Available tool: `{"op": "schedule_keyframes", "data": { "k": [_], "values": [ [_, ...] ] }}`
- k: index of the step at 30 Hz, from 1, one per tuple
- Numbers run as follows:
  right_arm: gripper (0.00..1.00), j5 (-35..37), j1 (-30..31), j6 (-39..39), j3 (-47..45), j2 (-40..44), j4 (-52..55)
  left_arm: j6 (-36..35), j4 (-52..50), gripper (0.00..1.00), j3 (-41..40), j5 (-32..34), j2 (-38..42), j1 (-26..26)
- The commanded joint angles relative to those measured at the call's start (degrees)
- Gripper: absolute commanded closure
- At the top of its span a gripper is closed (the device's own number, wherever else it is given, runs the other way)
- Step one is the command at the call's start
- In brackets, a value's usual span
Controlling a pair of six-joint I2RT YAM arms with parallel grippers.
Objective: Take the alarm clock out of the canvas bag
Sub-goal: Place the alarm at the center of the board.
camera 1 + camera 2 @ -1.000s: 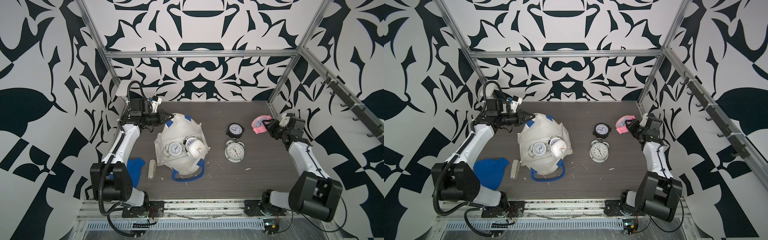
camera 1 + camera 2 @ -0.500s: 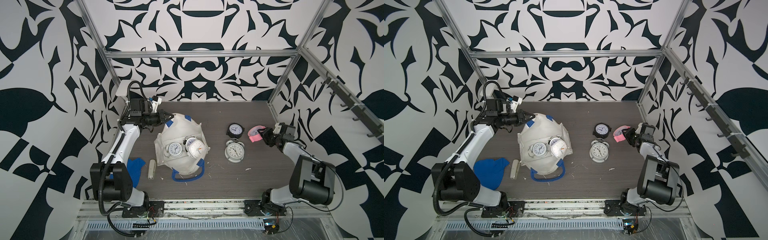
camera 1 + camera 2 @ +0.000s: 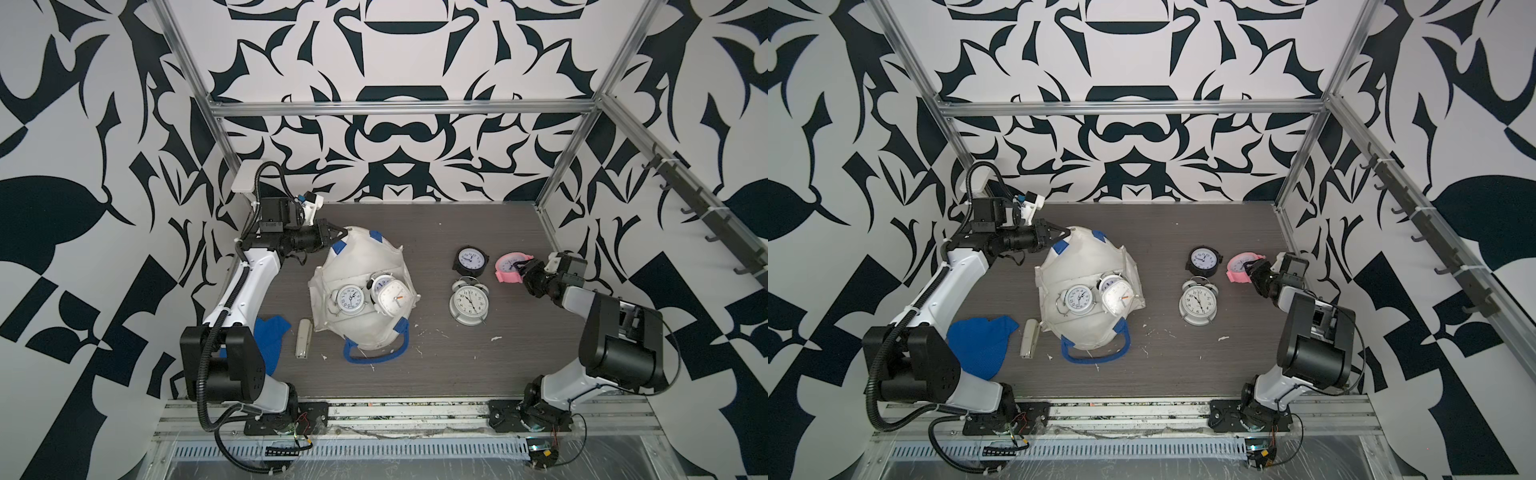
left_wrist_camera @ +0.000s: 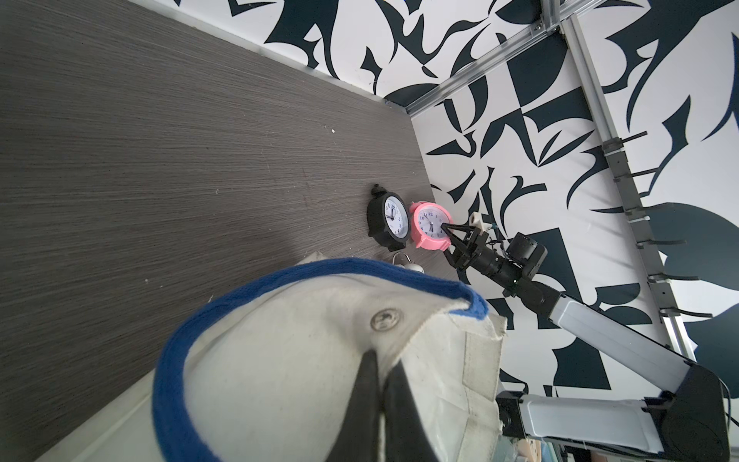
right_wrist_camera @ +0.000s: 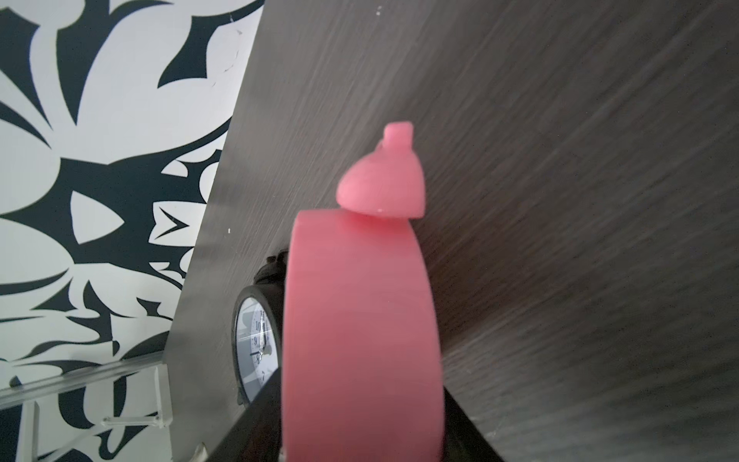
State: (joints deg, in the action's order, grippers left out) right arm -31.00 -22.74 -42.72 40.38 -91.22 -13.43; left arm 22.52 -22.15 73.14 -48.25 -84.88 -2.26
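Right gripper (image 3: 522,272) astride upright, left-facing clock (image 3: 506,266)

We see a robotics lab test cell; black-and-white patterned wall panels (image 3: 395,137) enclose a grey wood-grain tabletop (image 3: 436,232); bare aluminium extrusion beams (image 3: 399,109) frame it; the white-and-black left robot arm (image 3: 245,286) and right robot arm (image 3: 582,299) are bolted to a slotted metal base rail (image 3: 407,411); a black corrugated cable conduit (image 3: 202,374) hangs exposed.
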Motion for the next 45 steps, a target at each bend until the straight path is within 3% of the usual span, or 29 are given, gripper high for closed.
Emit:
{"op": "schedule_keyframes", "data": {
  "k": [1,26,37,41,45],
  "values": [
    [0.41,-1.38,-0.62,-0.52,-0.51,0.08,-3.84,0.06,2.45,1.00,1.21,-1.99,1.04,0.24],
    [0.26,-0.51,-3.77,4.52,-2.48,0.99,2.75,0.04,1.89,1.00,1.47,-1.58,0.98,0.08],
    [0.25,2.31,-3.83,11.16,2.47,12.69,17.27,-0.47,0.78,1.00,2.61,-1.27,1.00,0.17],
    [0.26,0.12,0.74,12.80,7.97,19.74,21.25,-0.81,0.50,1.00,2.93,-1.12,0.95,0.15],
    [0.27,-0.89,13.11,17.90,16.95,25.13,25.47,-1.26,-0.23,1.00,3.14,-0.92,0.86,0.13]
  ]
}}
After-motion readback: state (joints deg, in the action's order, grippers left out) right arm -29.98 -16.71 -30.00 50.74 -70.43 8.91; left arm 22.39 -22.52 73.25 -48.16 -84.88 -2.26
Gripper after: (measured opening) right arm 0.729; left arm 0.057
